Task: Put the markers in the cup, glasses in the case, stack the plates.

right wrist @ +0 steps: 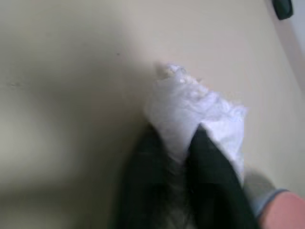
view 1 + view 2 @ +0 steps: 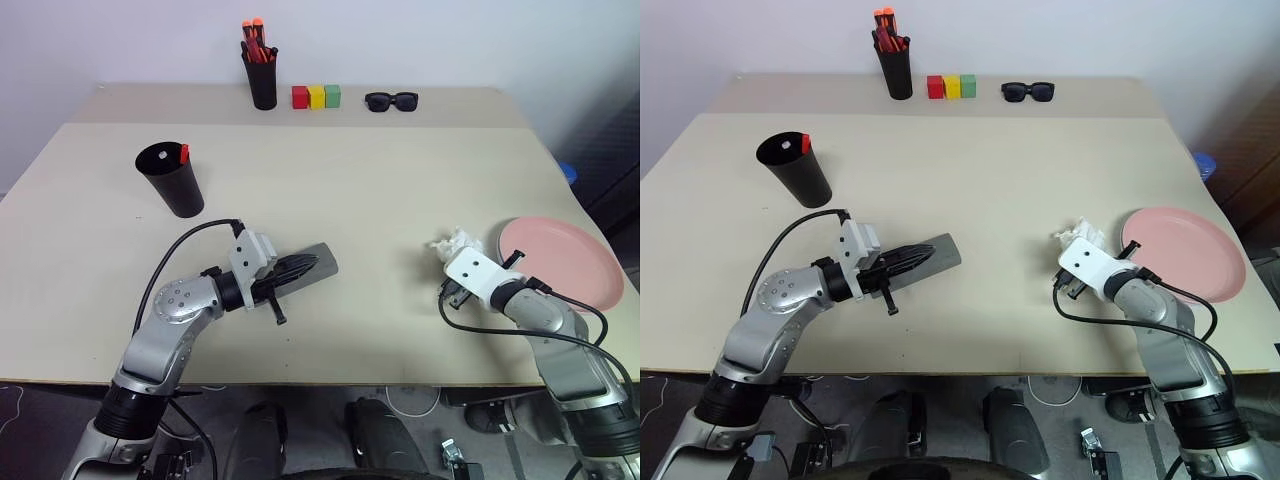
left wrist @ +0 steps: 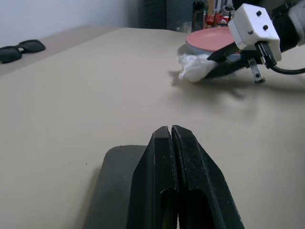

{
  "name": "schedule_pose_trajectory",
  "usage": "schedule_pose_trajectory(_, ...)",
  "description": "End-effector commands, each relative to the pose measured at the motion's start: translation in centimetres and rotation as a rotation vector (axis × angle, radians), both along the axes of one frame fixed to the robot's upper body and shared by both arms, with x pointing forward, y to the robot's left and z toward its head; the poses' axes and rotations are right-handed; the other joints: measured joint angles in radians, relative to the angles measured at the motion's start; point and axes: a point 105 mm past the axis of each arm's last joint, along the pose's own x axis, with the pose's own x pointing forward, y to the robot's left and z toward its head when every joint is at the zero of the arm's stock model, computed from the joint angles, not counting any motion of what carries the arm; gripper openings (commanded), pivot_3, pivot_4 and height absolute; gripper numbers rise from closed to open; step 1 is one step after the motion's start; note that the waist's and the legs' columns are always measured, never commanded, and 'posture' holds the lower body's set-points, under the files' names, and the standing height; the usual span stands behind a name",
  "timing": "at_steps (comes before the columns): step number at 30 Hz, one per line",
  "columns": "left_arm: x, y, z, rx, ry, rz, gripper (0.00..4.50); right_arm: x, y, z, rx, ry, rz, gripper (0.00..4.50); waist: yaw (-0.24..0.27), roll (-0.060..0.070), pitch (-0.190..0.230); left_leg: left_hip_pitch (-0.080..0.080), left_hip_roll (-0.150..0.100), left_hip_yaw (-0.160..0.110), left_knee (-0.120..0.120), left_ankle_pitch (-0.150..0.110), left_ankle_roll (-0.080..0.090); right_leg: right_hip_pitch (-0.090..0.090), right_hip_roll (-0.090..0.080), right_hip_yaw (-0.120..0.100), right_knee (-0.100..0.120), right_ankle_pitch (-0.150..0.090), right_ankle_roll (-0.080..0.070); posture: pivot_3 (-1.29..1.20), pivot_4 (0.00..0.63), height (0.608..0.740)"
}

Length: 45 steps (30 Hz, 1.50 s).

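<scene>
The big table [image 2: 400, 200] holds everything. The pink plate [image 2: 565, 260] sits near its right edge; it looks light, stiff and smooth, so its rim is the best place to grab. The grey case [image 2: 310, 265] lies under the pinched-shut, empty left gripper [image 2: 300, 266]. The right gripper [image 1: 183, 143] squeezes a soft white tissue [image 1: 190, 105].

The counter [image 2: 380, 190] is plain beige. At its 10 o'clock stands the matte black cup [image 2: 172, 180], a red marker end [image 2: 184, 153] showing at its rim. A smaller black holder [image 2: 262, 78] carries orange-capped pens [image 2: 254, 38]. Red [image 2: 299, 96], yellow [image 2: 316, 96] and green [image 2: 333, 95] blocks sit beside black sunglasses [image 2: 391, 101]. At 4 o'clock lies a salmon pink plate [image 2: 560, 262], with a crumpled white tissue [image 2: 452, 244] beside it. The case [image 2: 318, 262] is grey.
</scene>
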Motion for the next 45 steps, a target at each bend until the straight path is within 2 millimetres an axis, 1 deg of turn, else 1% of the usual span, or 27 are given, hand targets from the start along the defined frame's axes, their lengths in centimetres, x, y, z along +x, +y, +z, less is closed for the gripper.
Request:
schedule_pose_trajectory(1, 0.5, 0.2, 1.2, -0.018, -0.052, 0.017, 0.00, -0.3, -2.0, 4.4, -0.056, -0.170, -0.075, 0.07, 0.003, 0.000, 0.000, 0.000, 0.000, 0.000, 0.000, 0.000, 0.000, 0.000, 0.000, 0.000, 0.000, 0.000, 0.000, 0.00, 0.150, 0.725)
schedule_pose_trajectory(3, 0.7, 0.3, 1.3, -0.021, -0.056, 0.019, 0.00, -0.8, -3.7, 6.2, -0.077, -0.218, -0.145, 0.07, 0.005, 0.000, 0.000, 0.000, 0.000, 0.000, 0.000, 0.000, 0.000, 0.000, 0.000, 0.000, 0.000, 0.000, 0.000, 0.00, 0.150, 0.725)
schedule_pose_trajectory(4, 0.9, 0.3, 1.4, -0.025, -0.061, 0.022, 0.00, -1.3, -4.9, 7.0, -0.094, -0.238, -0.191, 0.07, 0.009, 0.000, 0.000, 0.000, 0.000, 0.000, 0.000, 0.000, 0.000, 0.000, 0.000, 0.000, 0.000, 0.000, 0.000, 0.00, 0.150, 0.725)
schedule_pose_trajectory(5, 1.1, 0.5, 1.5, -0.033, -0.059, 0.027, 0.00, -2.0, -6.5, 7.7, -0.114, -0.242, -0.254, 0.07, 0.014, 0.000, 0.000, 0.000, 0.000, 0.000, 0.000, 0.000, 0.000, 0.000, 0.000, 0.000, 0.000, 0.000, 0.000, 0.00, 0.150, 0.725)
schedule_pose_trajectory(6, 1.3, 0.5, 1.6, -0.039, -0.057, 0.029, 0.00, -2.6, -7.5, 8.1, -0.127, -0.241, -0.295, 0.07, 0.019, 0.000, 0.000, 0.000, 0.000, 0.000, 0.000, 0.000, 0.000, 0.000, 0.000, 0.000, 0.000, 0.000, 0.000, 0.00, 0.150, 0.725)
schedule_pose_trajectory(7, 1.5, 0.6, 1.6, -0.044, -0.056, 0.029, 0.00, -3.0, -8.3, 8.2, -0.134, -0.233, -0.325, 0.07, 0.022, 0.000, 0.000, 0.000, 0.000, 0.000, 0.000, 0.000, 0.000, 0.000, 0.000, 0.000, 0.000, 0.000, 0.000, 0.00, 0.150, 0.725)
schedule_pose_trajectory(10, 1.9, 0.1, 1.8, -0.053, -0.063, 0.014, 0.00, -4.1, -9.9, 7.0, -0.132, -0.165, -0.371, 0.07, 0.021, 0.000, 0.000, 0.000, 0.000, 0.000, 0.000, 0.000, 0.000, 0.000, 0.000, 0.000, 0.000, 0.000, 0.000, 0.00, 0.150, 0.725)
schedule_pose_trajectory(12, 2.0, -0.2, 1.9, -0.054, -0.068, 0.007, 0.00, -4.4, -10.7, 6.4, -0.121, -0.134, -0.400, 0.79, 0.017, 0.000, 0.000, 0.000, 0.000, 0.000, 0.000, 0.000, 0.000, 0.000, 0.000, 0.000, 0.000, -0.001, -0.001, 0.00, 0.150, 0.725)
schedule_pose_trajectory(13, 2.1, -0.3, 2.0, -0.055, -0.071, 0.006, 0.00, -4.5, -11.0, 6.2, -0.116, -0.121, -0.413, 1.06, 0.014, 0.000, 0.000, 0.000, 0.000, 0.000, 0.000, 0.000, 0.000, 0.000, 0.000, 0.000, 0.000, -0.001, -0.001, 0.00, 0.150, 0.725)
schedule_pose_trajectory(15, 2.1, -0.2, 2.2, -0.060, -0.077, 0.012, 0.00, -4.4, -11.0, 6.1, -0.123, -0.115, -0.408, 1.99, 0.013, 0.001, -0.001, 0.000, 0.000, 0.000, 0.000, 0.000, 0.000, 0.000, 0.000, 0.000, 0.000, 0.000, 0.000, 0.00, 0.150, 0.725)
schedule_pose_trajectory(17, 2.2, 0.2, 2.3, -0.059, -0.082, 0.027, 0.00, -4.0, -10.5, 6.3, -0.125, -0.125, -0.374, 3.09, 0.013, 0.001, -0.001, 0.001, 0.000, 0.000, 0.000, 0.000, 0.000, 0.000, 0.000, 0.000, 0.000, 0.000, 0.000, 0.00, 0.150, 0.725)
schedule_pose_trajectory(18, 2.2, 0.4, 2.3, -0.056, -0.085, 0.039, 0.00, -3.8, -10.2, 6.4, -0.120, -0.127, -0.353, 3.48, 0.013, 0.001, -0.001, 0.001, 0.000, 0.000, 0.000, 0.000, 0.000, 0.000, 0.000, 0.000, 0.000, 0.000, 0.000, 0.00, 0.150, 0.725)
schedule_pose_trajectory(21, 2.2, 1.5, 2.3, -0.050, -0.101, 0.097, 0.00, -3.0, -9.2, 6.9, -0.080, -0.143, -0.290, 3.48, 0.013, 0.001, -0.001, 0.001, 0.000, 0.000, 0.000, 0.000, 0.000, 0.000, 0.000, 0.000, 0.000, 0.000, 0.000, 0.00, 0.150, 0.725)
schedule_pose_trajectory(24, 2.2, 2.9, 2.5, -0.053, -0.119, 0.178, 0.00, -1.7, -7.7, 7.5, 0.004, -0.169, -0.204, 3.48, 0.013, 0.001, -0.001, 0.001, 0.000, 0.000, 0.000, 0.000, 0.000, 0.000, 0.000, 0.000, 0.000, 0.000, 0.000, 0.00, 0.150, 0.725)
schedule_pose_trajectory(25, 2.2, 3.5, 2.6, -0.057, -0.127, 0.211, 0.00, -1.2, -6.9, 7.7, 0.048, -0.173, -0.162, 3.48, 0.014, 0.002, -0.001, 0.001, 0.000, 0.000, 0.000, 0.000, 0.000, 0.000, 0.000, 0.000, 0.000, 0.000, 0.000, 0.00, 0.150, 0.725)
schedule_pose_trajectory(26, 2.3, 3.7, 2.7, -0.061, -0.132, 0.231, 0.00, -0.9, -6.5, 7.8, 0.075, -0.175, -0.134, 3.48, 0.014, 0.001, -0.001, 0.001, 0.000, 0.000, 0.000, 0.000, 0.000, 0.000, 0.000, 0.000, 0.000, 0.000, 0.000, 0.00, 0.150, 0.725)
schedule_pose_trajectory(27, 2.2, 4.6, 2.8, -0.068, -0.141, 0.284, 0.00, -0.3, -5.1, 8.1, 0.153, -0.182, -0.071, 3.48, 0.015, 0.001, -0.001, 0.001, 0.000, 0.000, 0.000, 0.000, 0.000, 0.000, 0.000, 0.000, 0.000, 0.000, 0.000, 0.00, 0.150, 0.725)
schedule_pose_trajectory(30, 1.6, 9.4, 2.8, -0.075, -0.165, 0.502, 0.00, 1.0, -0.8, 8.8, 0.414, -0.161, 0.111, 3.48, 0.000, 0.001, -0.001, 0.001, 0.001, 0.001, -0.001, 0.000, 0.000, 0.001, 0.000, 0.000, 0.000, 0.000, 0.001, 0.00, 0.150, 0.725)
schedule_pose_trajectory(33, 0.7, 12.8, 2.6, -0.080, -0.167, 0.656, 0.00, 1.3, 1.2, 8.3, 0.525, -0.094, 0.208, 3.48, -0.005, 0.001, -0.001, 0.002, 0.001, 0.000, -0.002, 0.000, 0.000, 0.001, 0.001, 0.000, 0.001, 0.000, 0.000, 0.00, 0.150, 0.725)
schedule_pose_trajectory(35, -0.1, 15.0, 2.3, -0.078, -0.164, 0.744, 0.00, 1.5, 2.1, 7.7, 0.554, -0.057, 0.251, 3.48, 0.000, 0.000, 0.000, 0.001, 0.001, 0.000, -0.002, 0.000, 0.000, 0.001, 0.000, -0.001, 0.000, 0.000, 0.000, 0.00, 0.150, 0.725)
schedule_pose_trajectory(36, -0.4, 15.7, 2.2, -0.072, -0.163, 0.778, 0.00, 1.7, 2.2, 7.4, 0.563, -0.046, 0.258, 3.48, 0.001, 0.000, 0.000, 0.001, 0.001, 0.000, -0.002, 0.000, 0.000, 0.001, -0.001, -0.001, 0.000, 0.000, 0.000, 0.00, 0.150, 0.725)
schedule_pose_trajectory(38, -1.0, 16.7, 2.0, -0.061, -0.162, 0.820, 0.00, 2.0, 2.5, 7.0, 0.570, -0.033, 0.264, 3.48, 0.001, 0.000, 0.000, 0.001, 0.001, 0.000, -0.001, 0.000, 0.001, 0.002, -0.001, -0.001, -0.001, 0.000, 0.000, 0.00, 0.150, 0.725)
schedule_pose_trajectory(40, -1.3, 17.0, 2.0, -0.063, -0.160, 0.839, 0.00, 2.2, 2.6, 6.6, 0.573, -0.016, 0.272, 3.48, 0.003, 0.000, 0.000, 0.001, 0.001, 0.000, -0.001, 0.000, 0.001, 0.002, -0.001, -0.001, -0.001, -0.001, -0.003, 0.00, 0.150, 0.725)
schedule_pose_trajectory(43, -1.8, 16.8, 1.7, -0.064, -0.154, 0.853, 0.00, 2.4, 2.8, 6.1, 0.565, 0.021, 0.295, 3.48, 0.001, 0.000, 0.000, 0.001, 0.001, 0.001, -0.001, 0.000, 0.001, 0.002, -0.001, -0.001, -0.001, -0.001, -0.003, 0.00, 0.150, 0.725)
schedule_pose_trajectory(45, -1.9, 16.6, 1.5, -0.073, -0.150, 0.867, 0.00, 2.5, 2.7, 6.2, 0.566, 0.031, 0.304, 3.48, -0.003, 0.000, 0.000, 0.001, 0.001, 0.001, -0.001, 0.000, 0.001, 0.002, -0.001, -0.001, -0.001, -0.001, -0.003, 0.00, 0.150, 0.725)
